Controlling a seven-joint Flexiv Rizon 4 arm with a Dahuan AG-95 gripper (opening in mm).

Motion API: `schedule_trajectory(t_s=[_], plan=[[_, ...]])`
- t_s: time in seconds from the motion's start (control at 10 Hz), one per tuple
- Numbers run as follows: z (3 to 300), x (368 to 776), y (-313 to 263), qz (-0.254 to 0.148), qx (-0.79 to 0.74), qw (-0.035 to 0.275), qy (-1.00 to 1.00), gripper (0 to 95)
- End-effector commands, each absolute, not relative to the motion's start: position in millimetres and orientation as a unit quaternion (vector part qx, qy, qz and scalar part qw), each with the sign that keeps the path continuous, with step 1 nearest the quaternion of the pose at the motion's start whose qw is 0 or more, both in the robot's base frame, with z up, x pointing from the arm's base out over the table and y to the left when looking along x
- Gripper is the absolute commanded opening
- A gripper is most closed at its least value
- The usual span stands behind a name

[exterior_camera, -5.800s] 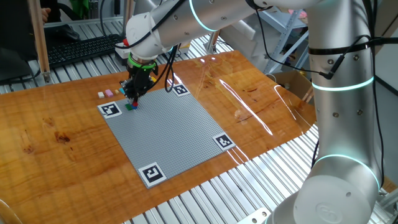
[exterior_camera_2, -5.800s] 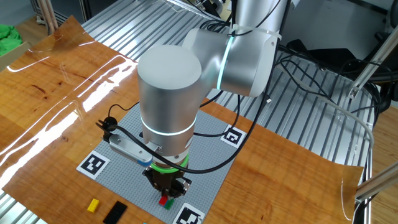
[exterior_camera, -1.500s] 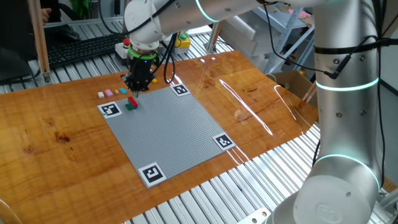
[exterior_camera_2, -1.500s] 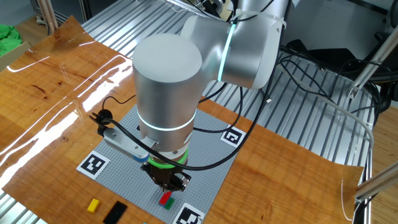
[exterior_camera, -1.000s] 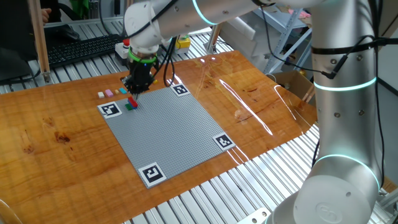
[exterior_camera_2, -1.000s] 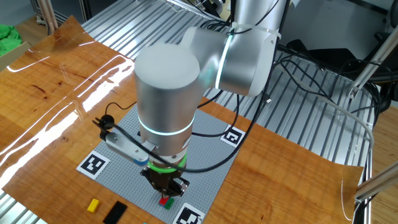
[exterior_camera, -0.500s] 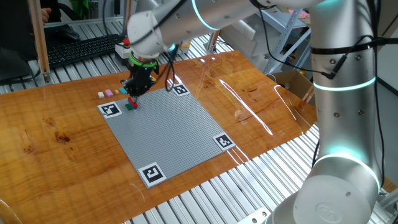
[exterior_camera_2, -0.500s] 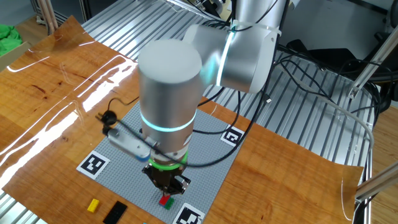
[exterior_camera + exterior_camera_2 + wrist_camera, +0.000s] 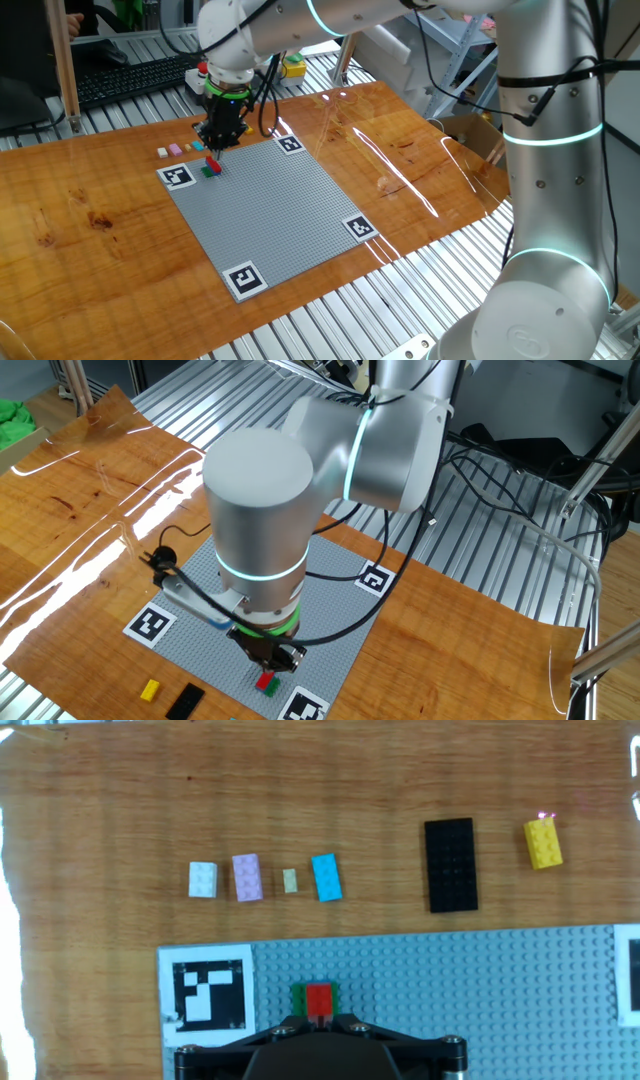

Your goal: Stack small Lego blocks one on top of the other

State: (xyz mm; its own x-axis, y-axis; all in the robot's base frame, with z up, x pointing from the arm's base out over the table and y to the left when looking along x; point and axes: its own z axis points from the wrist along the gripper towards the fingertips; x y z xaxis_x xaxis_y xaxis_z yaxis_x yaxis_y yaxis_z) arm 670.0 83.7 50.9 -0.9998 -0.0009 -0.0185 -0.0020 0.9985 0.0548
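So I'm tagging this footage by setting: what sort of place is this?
Most likely a robotics lab or test bench. A wooden table carries a grey studded baseplate with printed square markers at its corners, and loose cables lie around the arm.

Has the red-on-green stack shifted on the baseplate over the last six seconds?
No. The stack sits beside the same corner marker on the baseplate.

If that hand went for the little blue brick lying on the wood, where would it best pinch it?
Probably across its two long sides, coming straight down from above. The blue brick lies flat on the wood, studs up, with free space toward the tan piece and the black plate, so fingers should fit on both sides.
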Motion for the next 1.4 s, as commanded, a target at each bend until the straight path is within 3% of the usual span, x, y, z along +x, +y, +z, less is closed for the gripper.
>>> schedule_trajectory(t_s=[0.1, 1.1, 1.2, 1.4], plan=[[55, 670, 84, 0.029, 0.002, 0.007, 1.000, 0.0], [67, 673, 78, 0.025, -0.031, 0.023, 0.999, 0.0], [66, 674, 76, 0.025, -0.050, 0.028, 0.998, 19.0], [65, 682, 63, 0.030, -0.094, 0.038, 0.994, 19.0]])
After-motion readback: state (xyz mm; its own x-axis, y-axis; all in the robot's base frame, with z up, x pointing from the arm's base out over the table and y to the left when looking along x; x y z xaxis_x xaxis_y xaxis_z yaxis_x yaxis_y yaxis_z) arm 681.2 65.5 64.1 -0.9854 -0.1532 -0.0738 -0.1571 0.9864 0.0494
